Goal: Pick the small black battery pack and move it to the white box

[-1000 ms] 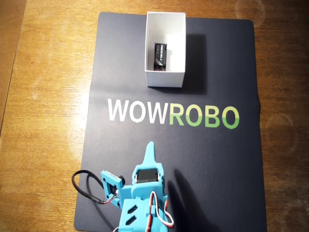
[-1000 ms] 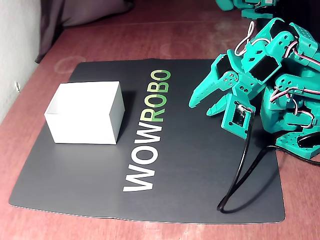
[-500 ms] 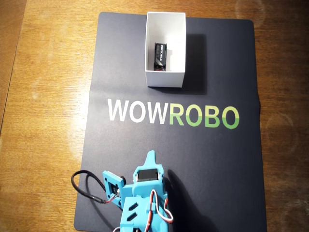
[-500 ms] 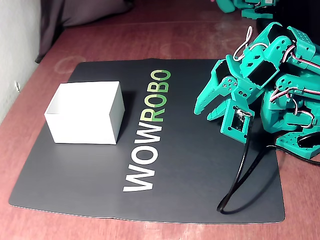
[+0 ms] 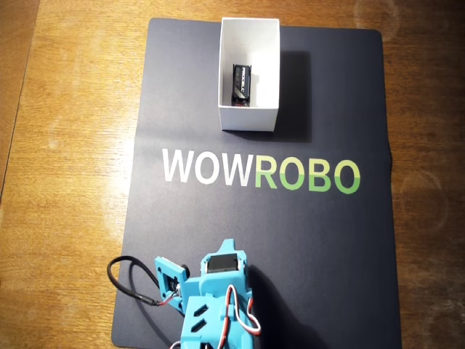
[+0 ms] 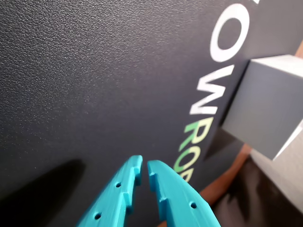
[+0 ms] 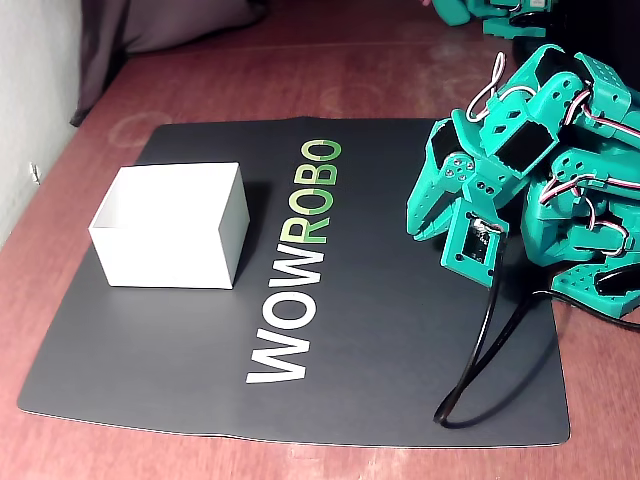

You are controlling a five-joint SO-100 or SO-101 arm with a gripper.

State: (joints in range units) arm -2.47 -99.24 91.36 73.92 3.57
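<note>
The small black battery pack (image 5: 242,84) lies inside the white box (image 5: 270,70) at the far end of the black mat in the overhead view. In the fixed view the white box (image 7: 170,240) stands on the mat's left side and its walls hide the pack. The wrist view shows only a grey corner of the white box (image 6: 267,111) at the right edge. My teal gripper (image 5: 227,245) is folded back at the near end of the mat, far from the box. In the wrist view my gripper (image 6: 143,165) is shut with nothing in it, and the fixed view shows the gripper (image 7: 417,225) pointing down at the mat.
A black mat (image 5: 327,240) with WOWROBO lettering (image 5: 260,173) covers the wooden table (image 5: 65,145). A black cable (image 7: 480,360) loops from the wrist camera onto the mat. The arm's teal body (image 7: 580,190) fills the right side of the fixed view.
My gripper has pulled back toward the arm's base and tipped further down. The box and the battery pack have not moved.
</note>
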